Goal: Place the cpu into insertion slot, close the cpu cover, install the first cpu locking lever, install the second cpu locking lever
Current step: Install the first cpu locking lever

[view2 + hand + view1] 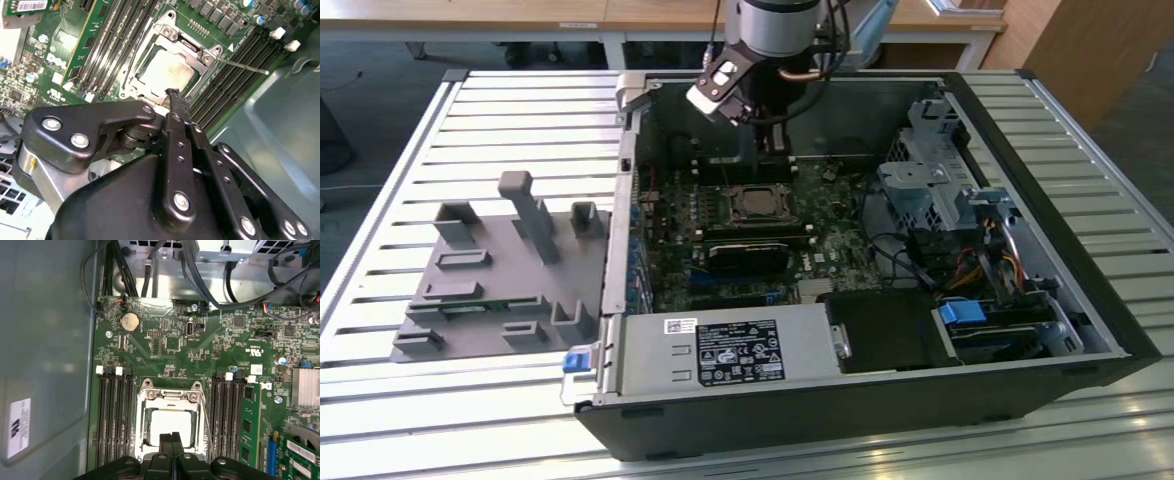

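cpu sits in slot, cover down over it | gripper at socket edge, jaws together, empty; I judge for pushing | lever stands free, seemingly unlatched

Gripper points down — fingers pressed together.

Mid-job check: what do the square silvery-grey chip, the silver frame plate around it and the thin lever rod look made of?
The square silvery-grey cpu: matte pale metal top, dull and faintly smudged. The silver cpu cover framing it: likely stamped sheet steel, brighter, edges glinting. The thin locking lever: probably steel wire, shiny along its length.
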Robot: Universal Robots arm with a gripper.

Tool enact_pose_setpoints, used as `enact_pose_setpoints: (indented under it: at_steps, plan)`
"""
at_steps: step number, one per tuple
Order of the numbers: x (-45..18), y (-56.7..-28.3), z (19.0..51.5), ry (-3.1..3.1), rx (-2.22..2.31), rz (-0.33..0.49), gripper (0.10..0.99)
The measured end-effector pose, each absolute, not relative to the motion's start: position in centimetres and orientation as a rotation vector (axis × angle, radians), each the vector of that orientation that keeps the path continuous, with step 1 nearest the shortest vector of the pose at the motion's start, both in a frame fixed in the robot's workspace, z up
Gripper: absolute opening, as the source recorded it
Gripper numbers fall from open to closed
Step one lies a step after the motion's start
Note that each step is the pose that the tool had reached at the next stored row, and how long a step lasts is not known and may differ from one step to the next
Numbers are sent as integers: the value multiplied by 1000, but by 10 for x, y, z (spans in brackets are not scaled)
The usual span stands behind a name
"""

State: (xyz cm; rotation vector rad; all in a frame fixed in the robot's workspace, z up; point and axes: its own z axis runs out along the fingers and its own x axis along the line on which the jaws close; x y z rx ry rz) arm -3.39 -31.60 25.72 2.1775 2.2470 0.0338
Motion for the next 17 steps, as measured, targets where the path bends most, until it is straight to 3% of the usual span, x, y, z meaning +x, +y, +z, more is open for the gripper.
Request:
enact_pose_setpoints:
  at_steps: [17]
  plan:
    - [-34,-316,272,2436,1966,34,106]
